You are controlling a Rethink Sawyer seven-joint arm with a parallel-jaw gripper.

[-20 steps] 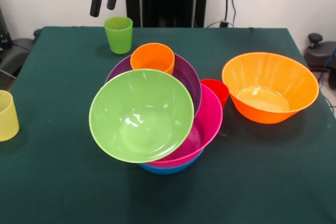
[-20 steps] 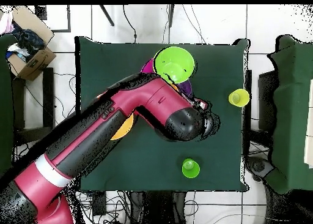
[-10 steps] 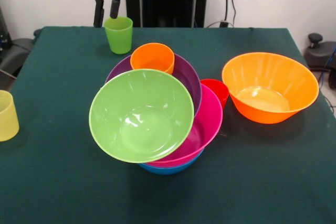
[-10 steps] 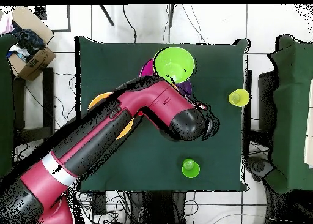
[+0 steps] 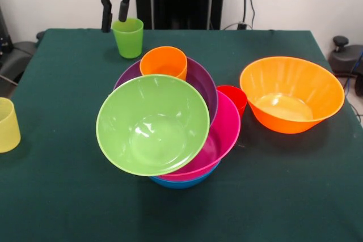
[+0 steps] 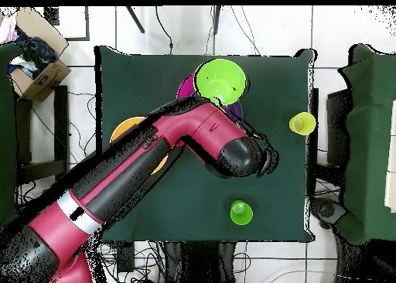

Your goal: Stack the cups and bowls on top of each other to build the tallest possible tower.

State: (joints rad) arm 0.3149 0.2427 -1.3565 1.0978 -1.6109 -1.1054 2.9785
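Spreading across the table (image 5: 68, 196), the tower (image 5: 170, 123) stands near the middle: lime green bowl (image 5: 152, 124) on top, tilted with its mouth toward the near left, over the pink bowl (image 5: 224, 131), purple bowl (image 5: 203, 80) and blue bowl (image 5: 181, 182). Right of it sits the orange bowl (image 5: 291, 93), mouth up. My gripper (image 5: 114, 16) hangs open at the far left, fingers down, high above the table, well clear of the upright green cup (image 5: 128, 37).
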